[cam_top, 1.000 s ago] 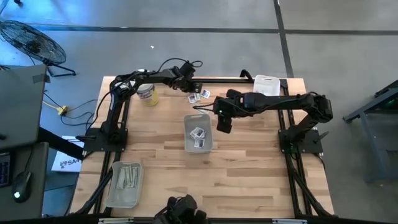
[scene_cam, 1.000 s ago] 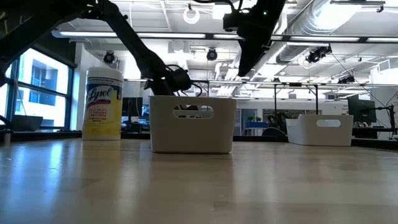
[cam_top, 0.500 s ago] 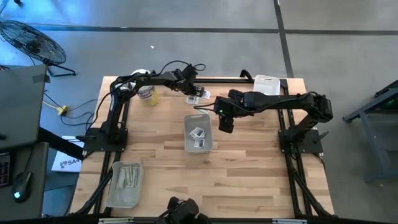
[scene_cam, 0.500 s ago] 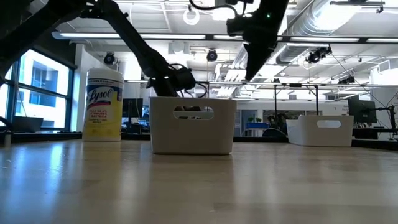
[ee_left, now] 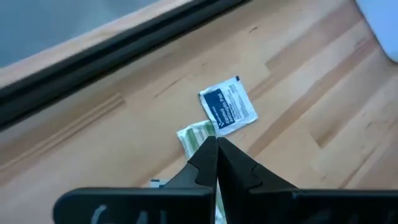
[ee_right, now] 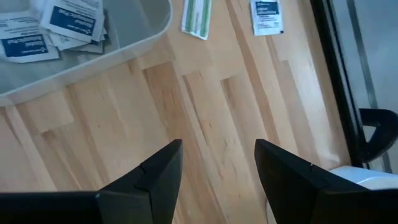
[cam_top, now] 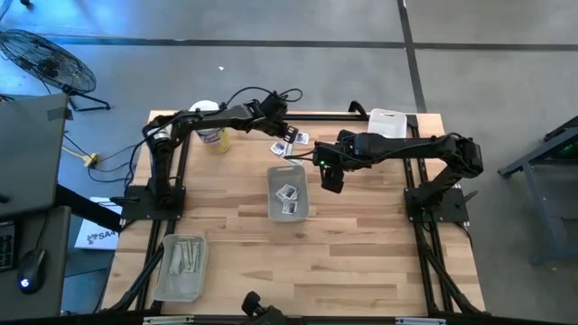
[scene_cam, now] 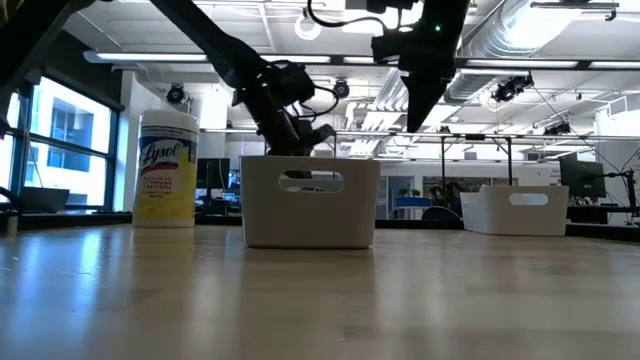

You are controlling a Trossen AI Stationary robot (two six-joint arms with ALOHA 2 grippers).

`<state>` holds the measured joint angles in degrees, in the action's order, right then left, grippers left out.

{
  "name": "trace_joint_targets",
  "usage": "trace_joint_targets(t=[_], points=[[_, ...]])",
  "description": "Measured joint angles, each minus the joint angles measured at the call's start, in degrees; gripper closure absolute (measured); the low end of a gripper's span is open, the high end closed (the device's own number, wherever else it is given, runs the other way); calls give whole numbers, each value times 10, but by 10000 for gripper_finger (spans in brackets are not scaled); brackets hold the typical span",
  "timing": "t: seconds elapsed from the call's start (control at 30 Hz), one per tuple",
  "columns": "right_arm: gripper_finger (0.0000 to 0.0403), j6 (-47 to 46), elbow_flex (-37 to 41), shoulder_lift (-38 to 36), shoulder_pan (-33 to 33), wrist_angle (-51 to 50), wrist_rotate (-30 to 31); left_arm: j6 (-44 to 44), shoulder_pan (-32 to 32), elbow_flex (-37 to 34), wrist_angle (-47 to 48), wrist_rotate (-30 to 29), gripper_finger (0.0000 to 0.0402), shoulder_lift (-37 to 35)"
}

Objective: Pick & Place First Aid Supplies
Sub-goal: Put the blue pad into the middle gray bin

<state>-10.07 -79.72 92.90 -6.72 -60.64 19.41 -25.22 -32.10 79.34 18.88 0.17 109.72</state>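
My left gripper (ee_left: pixel 216 142) is shut at the far middle of the table (cam_top: pixel 361 244), above a narrow green-striped strip (ee_left: pixel 194 134). That strip also shows beside the clear tray's corner (ee_right: pixel 198 15). A white packet with blue print (ee_left: pixel 228 107) lies flat on the wood just beyond the fingertips. The clear tray (cam_top: pixel 270 194) at the table's middle holds several white packets (ee_right: pixel 62 25). My right gripper (ee_right: pixel 217 162) hangs open above bare wood to the right of that tray (cam_top: pixel 329 181). My left gripper is over one end of the green-striped strip (ee_left: pixel 202 138), its two shut fingertips empty. The fingers slant down from the table's left. They hide the rest of the strip. The strip lies on the wood.
A yellow-labelled wipes tub (cam_top: pixel 213 137) stands at the far left. A second clear tray with pale strips (cam_top: pixel 181 266) sits at the near left corner. A white bin (cam_top: pixel 388 122) stands at the far right. A black rail (ee_left: pixel 124 56) runs along the far edge.
My left gripper has risen from behind the middle tray's wall to above its rim. It has also shifted a little toward the table's right and rolled slightly. My right gripper has kept its place, still open.
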Motion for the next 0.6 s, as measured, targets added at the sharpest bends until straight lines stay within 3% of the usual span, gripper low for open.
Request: trace_joint_targets(t=[0.23,0.6], points=[[208,0,0,0,0,19,-5,-19,8,0,14,-9,387,20],[208,-6,0,0,4,33,-31,-21,37,2,-31,-20,288,88]])
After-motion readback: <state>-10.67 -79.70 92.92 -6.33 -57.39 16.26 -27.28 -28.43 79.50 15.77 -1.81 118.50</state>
